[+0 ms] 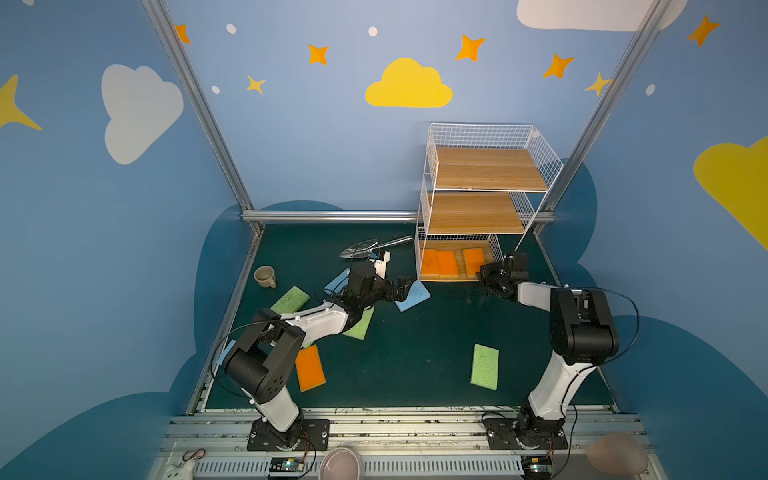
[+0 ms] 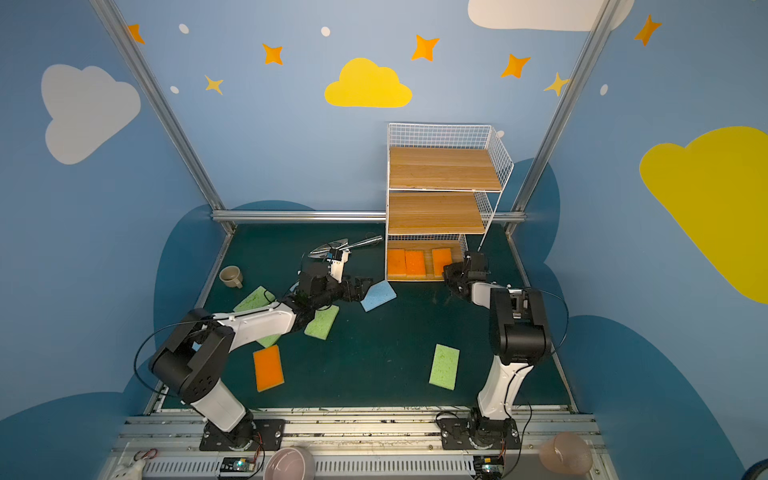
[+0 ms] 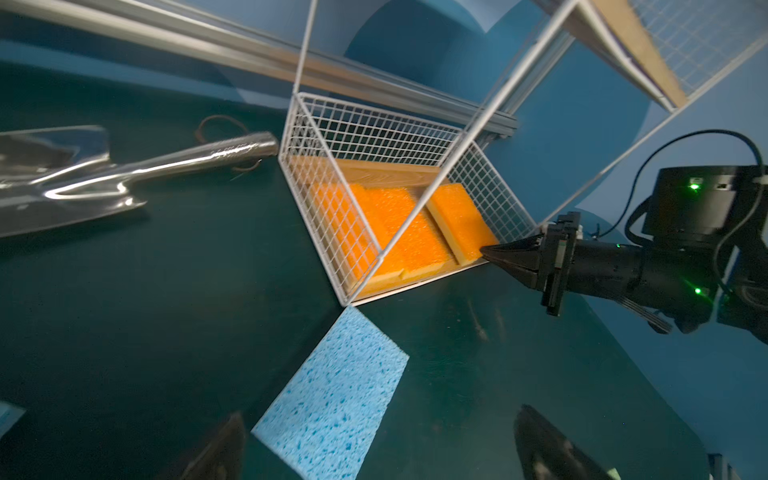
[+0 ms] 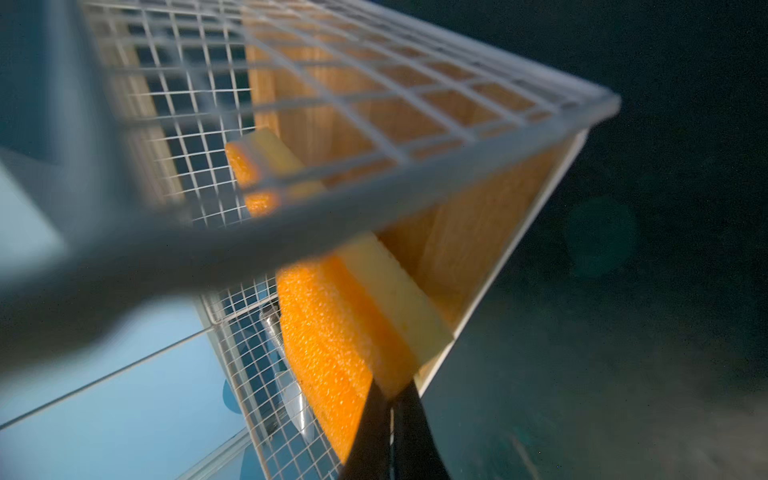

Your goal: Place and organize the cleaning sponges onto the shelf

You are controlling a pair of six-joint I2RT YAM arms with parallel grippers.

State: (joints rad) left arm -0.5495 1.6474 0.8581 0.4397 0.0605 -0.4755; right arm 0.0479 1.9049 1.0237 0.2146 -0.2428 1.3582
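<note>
Currently placing is partway through: three orange sponges (image 1: 446, 262) are lying on the bottom tier of the shelf (image 1: 417, 257), right of centre in both top views. The right gripper (image 3: 487, 251), jaws pressed together, is touching the near end of the rightmost orange sponge (image 3: 457, 216), probably nudging it straight; its long axis is pointing into the shelf. The left gripper (image 1: 409, 291), jaws spread wide, is hanging over the blue sponge (image 1: 415, 298), lying flat on the counter (image 1: 415, 357) mid-frame, long axis diagonal; the next move is calling for lowering and pinching it

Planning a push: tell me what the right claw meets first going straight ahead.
The rightmost orange sponge on the bottom tier of the shelf; the shut right claw seems to touch its front edge.
</note>
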